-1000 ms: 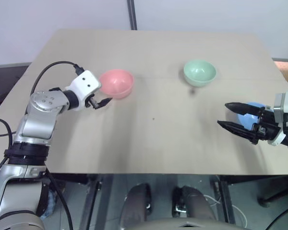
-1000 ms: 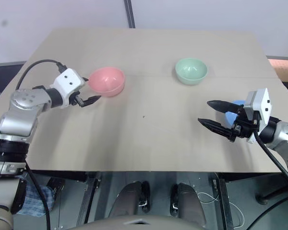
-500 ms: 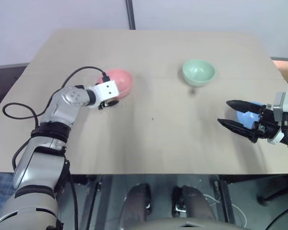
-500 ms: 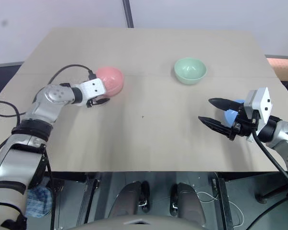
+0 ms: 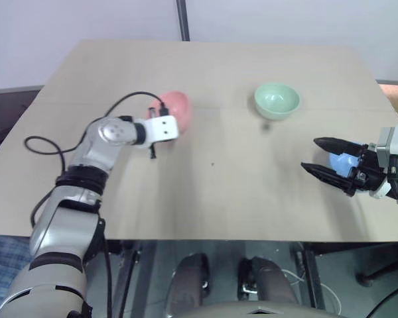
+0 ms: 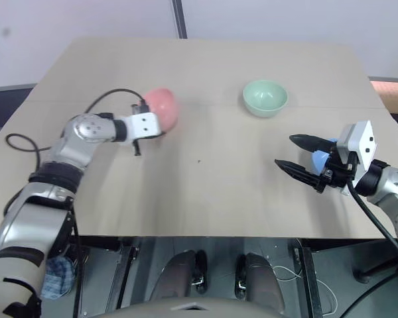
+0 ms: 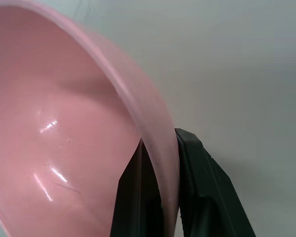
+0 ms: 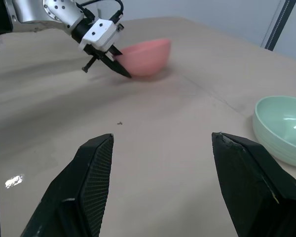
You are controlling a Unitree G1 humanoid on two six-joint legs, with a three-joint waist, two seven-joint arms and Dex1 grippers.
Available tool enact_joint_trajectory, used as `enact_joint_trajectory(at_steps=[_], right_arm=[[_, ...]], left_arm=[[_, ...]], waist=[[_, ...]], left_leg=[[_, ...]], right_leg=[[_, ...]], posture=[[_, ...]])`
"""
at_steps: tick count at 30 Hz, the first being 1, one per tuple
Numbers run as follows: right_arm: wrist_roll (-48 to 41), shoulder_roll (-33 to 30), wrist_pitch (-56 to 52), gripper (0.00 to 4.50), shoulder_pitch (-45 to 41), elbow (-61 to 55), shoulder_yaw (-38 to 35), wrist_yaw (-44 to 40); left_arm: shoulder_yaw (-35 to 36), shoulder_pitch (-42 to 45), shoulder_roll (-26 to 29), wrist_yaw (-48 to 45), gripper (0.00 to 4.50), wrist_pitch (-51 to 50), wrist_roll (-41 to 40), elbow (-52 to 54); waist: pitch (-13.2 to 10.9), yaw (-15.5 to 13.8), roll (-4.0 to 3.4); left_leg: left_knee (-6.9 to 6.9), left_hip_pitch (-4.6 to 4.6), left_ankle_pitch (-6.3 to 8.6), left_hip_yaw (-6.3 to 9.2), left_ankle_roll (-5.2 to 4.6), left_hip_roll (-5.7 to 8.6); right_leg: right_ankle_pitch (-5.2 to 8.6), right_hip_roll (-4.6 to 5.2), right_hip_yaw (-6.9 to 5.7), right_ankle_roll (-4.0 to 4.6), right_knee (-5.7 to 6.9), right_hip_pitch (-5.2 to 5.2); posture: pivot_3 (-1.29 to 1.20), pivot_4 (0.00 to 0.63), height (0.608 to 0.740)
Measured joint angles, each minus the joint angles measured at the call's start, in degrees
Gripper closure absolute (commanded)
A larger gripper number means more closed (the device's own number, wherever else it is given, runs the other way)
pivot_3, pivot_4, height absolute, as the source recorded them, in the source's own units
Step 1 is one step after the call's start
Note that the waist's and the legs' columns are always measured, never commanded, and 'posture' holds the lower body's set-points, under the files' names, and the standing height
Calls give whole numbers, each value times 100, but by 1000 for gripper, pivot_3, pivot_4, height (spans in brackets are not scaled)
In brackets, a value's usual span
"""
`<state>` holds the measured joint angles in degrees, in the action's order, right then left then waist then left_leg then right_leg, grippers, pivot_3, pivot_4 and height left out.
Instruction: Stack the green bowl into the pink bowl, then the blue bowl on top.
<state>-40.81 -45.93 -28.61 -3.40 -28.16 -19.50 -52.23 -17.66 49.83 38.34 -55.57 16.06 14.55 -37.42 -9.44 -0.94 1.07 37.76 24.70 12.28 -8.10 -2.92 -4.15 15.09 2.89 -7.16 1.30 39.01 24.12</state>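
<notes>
Since a second ago the left gripper (image 5: 156, 136) has swung in and pinched the pink bowl (image 5: 176, 110) rim at upper left – tilting it. Right gripper (image 5: 331, 167) hangs spread, blue bowl (image 5: 340, 161) behind; green bowl (image 5: 276, 100) upper right. Bowls look light, rigid, slick – rim grips suit.

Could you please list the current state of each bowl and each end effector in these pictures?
pink bowl: tilted, rim pinched by the left end effector.
green bowl: upright on the table, empty, untouched.
blue bowl: on the table, partly hidden behind the right end effector.
left end effector: shut on the pink bowl.
right end effector: open, holding nothing.
</notes>
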Motion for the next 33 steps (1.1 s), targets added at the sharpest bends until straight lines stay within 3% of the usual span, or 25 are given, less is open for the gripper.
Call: enact_joint_trajectory(at_steps=[7, 9, 12, 22, 23, 25, 28, 31, 33], right_arm=[[10, 12, 11, 1040, -20, 28, 85, 11], [10, 14, 12, 1040, 29, 15, 80, 31], [12, 42, 13, 1040, 93, 10, 76, 99], [39, 82, 112, 1040, 191, -12, 74, 155], [45, 84, 134, 1040, 191, -11, 74, 158], [48, 87, 147, 1040, 191, -10, 74, 160], [60, 88, 153, 1040, 185, -6, 76, 160], [60, 88, 153, 1040, 179, -3, 81, 156], [60, 88, 153, 1040, 174, -3, 82, 155]], left_arm=[[-530, -576, -59, -1671, 4480, -517, -736, 2886], [-548, -647, 117, -1937, 4480, -644, -795, 3269], [-557, -784, 387, -2237, 4480, -726, -782, 3407], [-565, -639, 408, -2099, 4480, -479, -335, 2953], [-565, -608, 420, -2084, 3795, -435, -320, 2900], [-563, -573, 419, -2079, 3210, -395, -317, 2834], [-547, -561, 396, -2142, 1709, -400, -368, 2814], [-530, -552, 293, -2013, 530, -400, -367, 2791], [-527, -551, 264, -2044, 530, -528, -458, 2797]], waist=[[0, 30, -1], [1, 38, -3], [3, 21, -7], [2, 7, -6], [2, 7, -6], [2, 7, -7], [2, 8, -6], [2, 1, -6], [2, 6, -6]], left_leg=[[9, -9, -1, -1, 2, -7], [16, -17, -1, -2, 2, -8], [33, -22, 12, 2, -19, -10], [59, -11, 24, 16, -39, -5], [58, -11, 23, 16, -38, -6], [58, -11, 23, 16, -38, -6], [59, -10, 24, 15, -39, -5], [59, -10, 24, 16, -39, -5], [59, -10, 24, 16, -39, -5]], right_leg=[[0, -10, 8, 2, 16, -1], [1, -12, 13, 1, 29, -2], [2, -10, 11, 1, 46, -8], [2, -6, 6, 0, 61, -13], [2, -7, 6, 0, 61, -12], [2, -7, 6, 0, 62, -12], [2, -3, 7, 0, 61, -12], [2, -3, 6, 0, 62, -12], [2, -4, 6, 0, 62, -12]], posture=[[0, 150, 740], [0, 150, 740], [0, 150, 740], [0, 150, 740], [0, 150, 740], [0, 150, 740], [0, 150, 740], [0, 150, 740], [0, 150, 740]])
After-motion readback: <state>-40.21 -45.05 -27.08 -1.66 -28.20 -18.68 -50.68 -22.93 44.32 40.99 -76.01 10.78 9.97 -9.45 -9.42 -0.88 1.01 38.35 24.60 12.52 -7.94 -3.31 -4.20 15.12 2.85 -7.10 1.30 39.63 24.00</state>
